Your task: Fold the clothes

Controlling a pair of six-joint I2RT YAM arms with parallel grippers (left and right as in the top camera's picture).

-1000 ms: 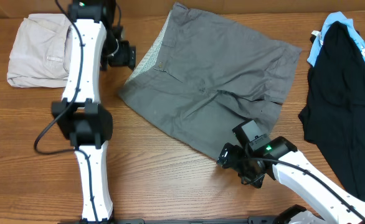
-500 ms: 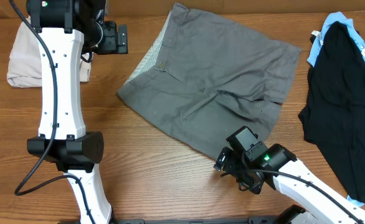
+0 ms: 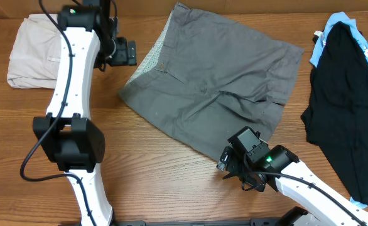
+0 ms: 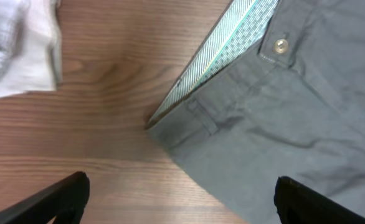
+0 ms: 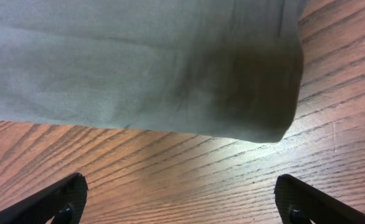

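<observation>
Right gripper [image 5: 181, 202] sat nearest, low over the table [image 3: 171, 188], jaws spread wide and empty. It was just short of the lower hem corner of the grey shorts [image 3: 215, 81] and not touching it.

The shorts lay spread in a single flat layer at mid-table, set at a slant. The cloth was rumpled around the fly and creased toward the right leg. No edge was brought over another, so I judged folding not yet begun, with every fold still to make.

Left gripper [image 4: 182, 200] hung further back over the waistband corner, jaws likewise wide, gripping nothing. There the band was turned out, showing its pale striped lining and one button [image 4: 281, 45].

A beige garment [image 3: 36, 50] lay folded at the far left. A black garment [image 3: 347, 107] with light-blue cloth lay at the right, well apart from the shorts.
</observation>
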